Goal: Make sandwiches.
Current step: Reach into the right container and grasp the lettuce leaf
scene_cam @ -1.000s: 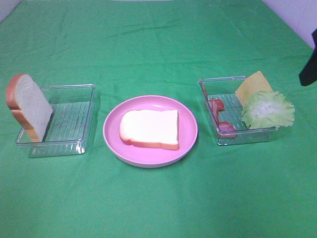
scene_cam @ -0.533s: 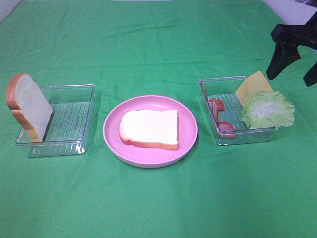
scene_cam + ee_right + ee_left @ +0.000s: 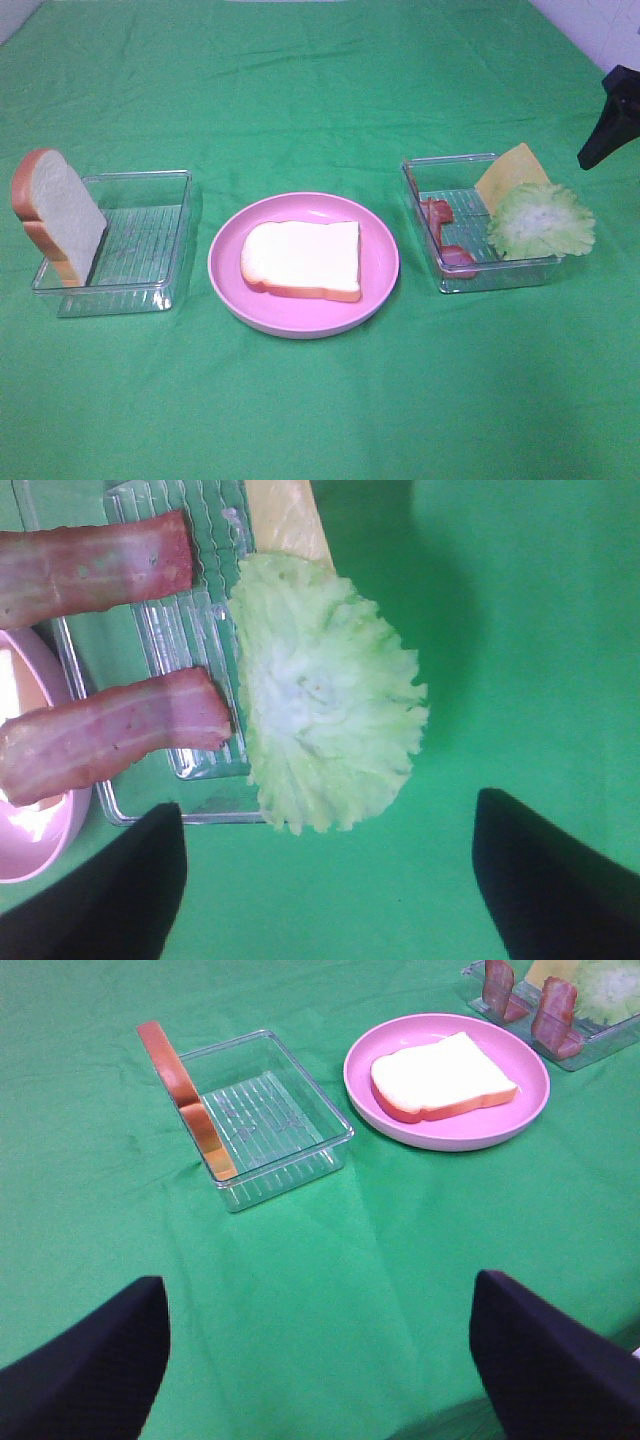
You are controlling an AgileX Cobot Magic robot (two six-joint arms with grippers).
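You're holding your right gripper (image 3: pixel 330 810) spread wide and empty near the lettuce (image 3: pixel 320 695), which is leaning on the right tray (image 3: pixel 480 275) beside cheese (image 3: pixel 510 170) and bacon (image 3: pixel 110 735). One bread slice (image 3: pixel 300 260) is lying on the pink plate (image 3: pixel 225 285); your left gripper (image 3: pixel 318 1285) is hanging released over the bench (image 3: pixel 400 1240)

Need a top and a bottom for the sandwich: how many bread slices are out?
2. One bread slice lies flat on the pink plate; the second slice stands tilted at the left clear tray's outer end. No others visible.
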